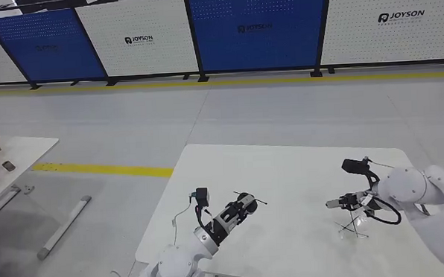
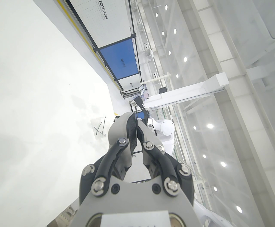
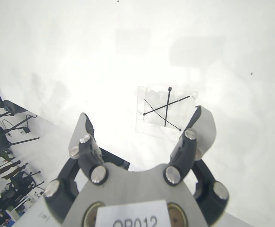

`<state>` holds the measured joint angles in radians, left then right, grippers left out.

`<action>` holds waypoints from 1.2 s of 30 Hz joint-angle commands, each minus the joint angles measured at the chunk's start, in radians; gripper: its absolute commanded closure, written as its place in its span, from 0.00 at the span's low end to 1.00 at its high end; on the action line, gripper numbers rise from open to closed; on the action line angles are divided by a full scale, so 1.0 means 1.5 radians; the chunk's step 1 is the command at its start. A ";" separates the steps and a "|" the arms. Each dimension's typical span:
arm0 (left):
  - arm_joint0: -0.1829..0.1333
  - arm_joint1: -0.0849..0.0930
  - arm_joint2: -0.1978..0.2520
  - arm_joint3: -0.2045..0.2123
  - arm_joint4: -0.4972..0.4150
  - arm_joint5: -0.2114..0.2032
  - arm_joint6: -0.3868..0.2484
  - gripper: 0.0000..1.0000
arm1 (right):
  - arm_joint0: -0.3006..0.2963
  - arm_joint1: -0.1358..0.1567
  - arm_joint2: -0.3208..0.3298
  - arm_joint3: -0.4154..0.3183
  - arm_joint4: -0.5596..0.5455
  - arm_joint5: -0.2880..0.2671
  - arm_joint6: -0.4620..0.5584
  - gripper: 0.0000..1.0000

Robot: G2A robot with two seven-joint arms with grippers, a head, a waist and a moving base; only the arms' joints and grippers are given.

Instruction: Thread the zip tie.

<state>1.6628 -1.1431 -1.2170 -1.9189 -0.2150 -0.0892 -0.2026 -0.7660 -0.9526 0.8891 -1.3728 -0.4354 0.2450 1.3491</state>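
Observation:
My left gripper (image 1: 248, 204) is over the table's front left part, shut on a thin black zip tie (image 1: 259, 202) that sticks out to both sides of the closed fingers (image 2: 129, 129). A short stretch of the tie (image 2: 137, 152) crosses the gap behind the pads. Three more black zip ties (image 3: 166, 107) lie crossed on a clear plastic sheet (image 3: 150, 131) on the right part of the table (image 1: 283, 166). My right gripper (image 3: 144, 120) hangs open just above and beside them with nothing between its fingers. Those loose ties (image 1: 353, 227) sit near the right gripper (image 1: 334, 204).
The white table has bare room between the two arms and toward its far edge. Around it is grey floor with a yellow line (image 1: 104, 170), another table (image 1: 14, 159) at the left, and blue and white panels (image 1: 254, 25) far behind.

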 commanded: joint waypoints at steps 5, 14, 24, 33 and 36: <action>0.000 0.000 0.000 0.000 0.000 0.000 0.000 1.00 | -0.010 0.000 -0.002 0.002 -0.003 -0.008 -0.019 0.00; 0.000 0.000 0.000 0.000 0.000 0.000 0.000 1.00 | -0.003 -0.004 -0.015 0.007 -0.041 0.013 0.002 0.51; 0.000 0.000 0.000 0.000 0.000 0.000 0.000 1.00 | 0.005 -0.009 -0.021 0.030 -0.046 0.028 0.023 0.53; 0.000 0.000 0.000 0.000 0.000 0.000 0.000 1.00 | 0.012 -0.014 -0.039 0.050 -0.064 0.051 0.027 0.58; 0.000 0.000 0.000 0.000 0.000 0.000 0.000 1.00 | 0.016 -0.016 -0.049 0.060 -0.064 0.060 0.027 0.57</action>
<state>1.6628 -1.1431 -1.2170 -1.9189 -0.2150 -0.0892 -0.2026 -0.7451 -0.9754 0.8203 -1.2890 -0.5320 0.3290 1.3900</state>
